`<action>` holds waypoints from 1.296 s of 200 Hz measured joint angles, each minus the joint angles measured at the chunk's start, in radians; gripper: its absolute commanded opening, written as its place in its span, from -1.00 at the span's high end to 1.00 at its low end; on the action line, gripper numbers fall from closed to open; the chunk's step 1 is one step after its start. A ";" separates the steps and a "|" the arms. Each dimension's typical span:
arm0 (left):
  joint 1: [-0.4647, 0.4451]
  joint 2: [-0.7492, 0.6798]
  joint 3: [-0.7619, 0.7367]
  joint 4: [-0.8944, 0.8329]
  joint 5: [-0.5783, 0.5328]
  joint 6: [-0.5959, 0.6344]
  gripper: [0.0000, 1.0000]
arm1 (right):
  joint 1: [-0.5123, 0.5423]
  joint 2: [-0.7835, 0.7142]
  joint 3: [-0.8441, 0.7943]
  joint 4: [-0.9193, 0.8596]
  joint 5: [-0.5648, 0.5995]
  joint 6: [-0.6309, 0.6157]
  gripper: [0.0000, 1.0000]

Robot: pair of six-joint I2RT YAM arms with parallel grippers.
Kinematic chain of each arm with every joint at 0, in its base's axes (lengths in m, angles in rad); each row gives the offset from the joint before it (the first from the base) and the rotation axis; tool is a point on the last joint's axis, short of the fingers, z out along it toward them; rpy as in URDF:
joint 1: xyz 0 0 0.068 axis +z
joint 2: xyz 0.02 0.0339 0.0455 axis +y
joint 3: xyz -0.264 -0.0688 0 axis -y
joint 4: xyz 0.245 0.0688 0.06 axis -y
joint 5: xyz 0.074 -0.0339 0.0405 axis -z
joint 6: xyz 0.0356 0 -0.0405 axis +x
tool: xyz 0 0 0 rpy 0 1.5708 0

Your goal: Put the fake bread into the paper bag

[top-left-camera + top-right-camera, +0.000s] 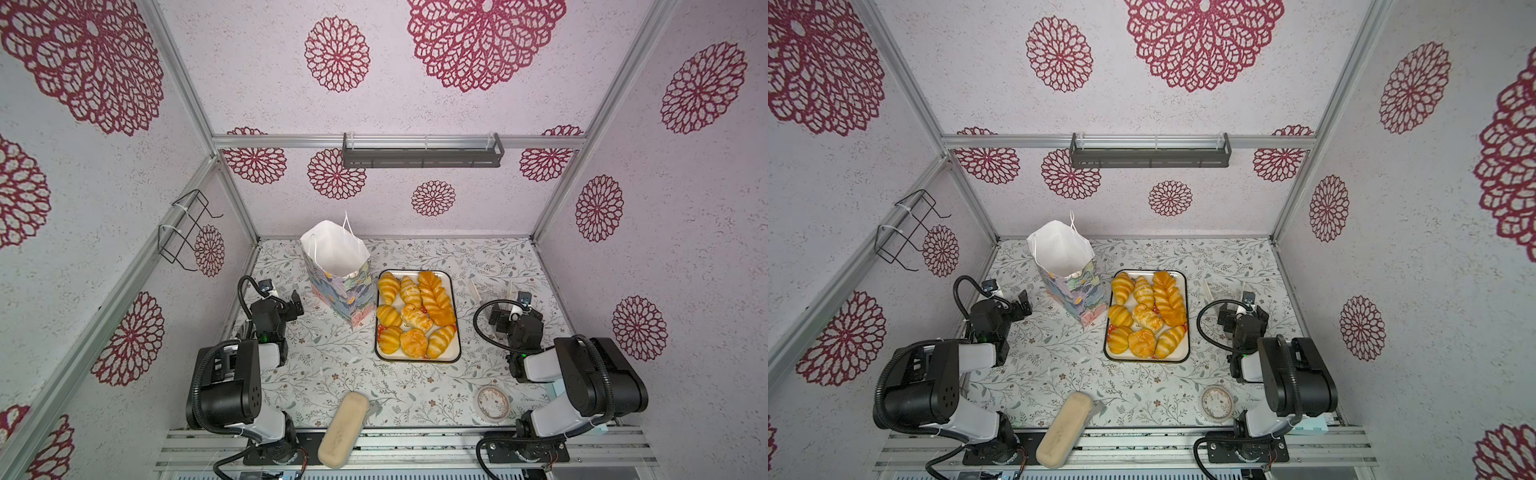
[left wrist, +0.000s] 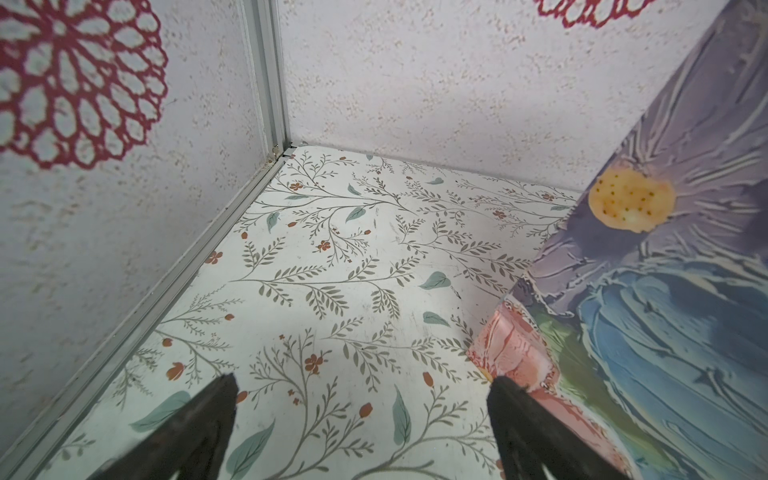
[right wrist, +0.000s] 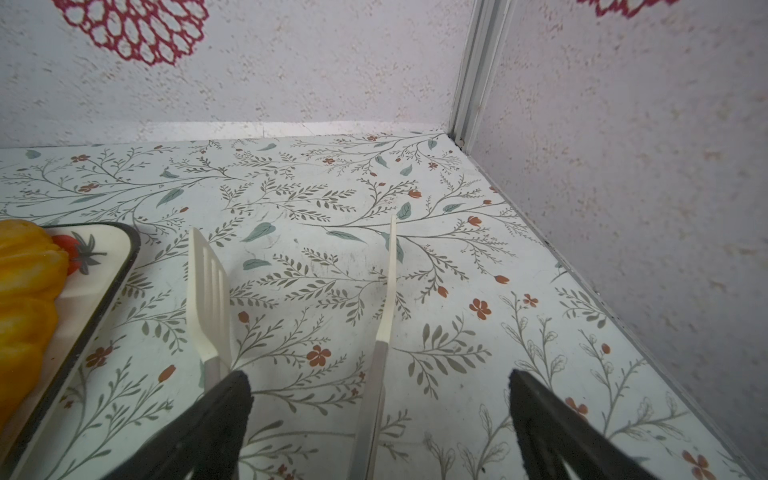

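a: what do i log for the enclosure?
b: from my desk i list: item one, walls (image 1: 395,104), pale textured covering, dark red lace rosettes (image 1: 337,54), three sides. item two, aluminium frame (image 1: 291,141), corner posts, one crossbar along the back. item three, grey slotted shelf (image 1: 422,160) hung on that crossbar. item four, black wire rack (image 1: 187,228), white ties, left rail.
a: and underfoot?
b: tabletop (image 1: 332,374), white, leafy sprigs, small red flowers. light soft, even.
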 measured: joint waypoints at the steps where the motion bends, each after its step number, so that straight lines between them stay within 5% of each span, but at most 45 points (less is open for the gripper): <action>1: 0.000 0.000 0.000 0.000 0.000 0.000 -0.95 | 0.000 0.000 0.000 0.000 0.000 0.000 -0.98; 119: 0.000 0.000 0.000 0.001 0.010 0.000 -0.95 | 0.000 -0.006 -0.001 -0.001 0.006 0.000 -0.98; 145: -0.018 -0.049 -0.019 -0.009 -0.066 -0.002 -0.95 | 0.006 -0.097 -0.021 -0.027 0.060 0.012 -0.98; 208: -0.312 -0.491 -0.013 -0.249 -0.426 -0.042 -0.95 | 0.008 -0.432 0.148 -0.560 0.305 0.233 -0.98; 259: -0.368 -0.761 0.174 -0.644 -0.510 -0.256 -0.95 | 0.008 -0.474 0.478 -1.094 0.407 0.499 -0.98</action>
